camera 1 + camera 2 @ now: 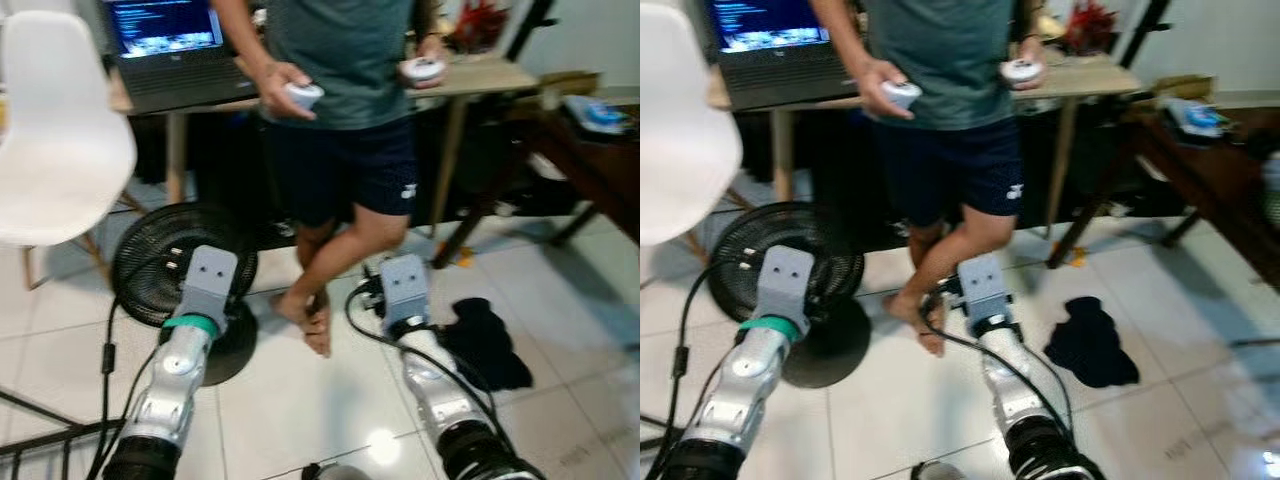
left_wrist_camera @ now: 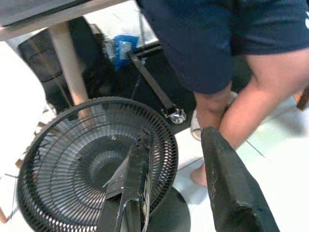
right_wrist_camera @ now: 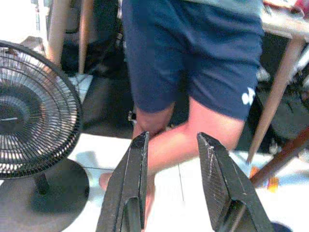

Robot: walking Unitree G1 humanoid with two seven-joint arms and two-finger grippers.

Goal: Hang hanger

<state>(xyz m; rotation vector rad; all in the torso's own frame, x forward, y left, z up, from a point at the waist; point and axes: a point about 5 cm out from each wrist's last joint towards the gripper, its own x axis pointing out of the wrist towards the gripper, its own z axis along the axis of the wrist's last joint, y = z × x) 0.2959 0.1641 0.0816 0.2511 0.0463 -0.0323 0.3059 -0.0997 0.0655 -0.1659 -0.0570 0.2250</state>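
Note:
Both silver arms reach forward low over a white tiled floor. My left gripper (image 2: 176, 145) is open with nothing between its fingers, pointing at a black floor fan (image 2: 91, 159). My right gripper (image 3: 171, 140) is open and empty too, aimed at the legs of a person (image 1: 340, 150) standing close ahead. The wrist blocks of the left arm (image 1: 208, 285) and right arm (image 1: 404, 290) face the person. No hanger can be made out.
The person holds a white controller (image 1: 303, 95) in each hand. A wooden table (image 1: 480, 75) with a laptop (image 1: 165, 40) stands behind. A white chair (image 1: 55, 130) is at the left, dark cloth (image 1: 485, 340) lies on the floor at the right, and a dark table (image 1: 590, 150) is far right.

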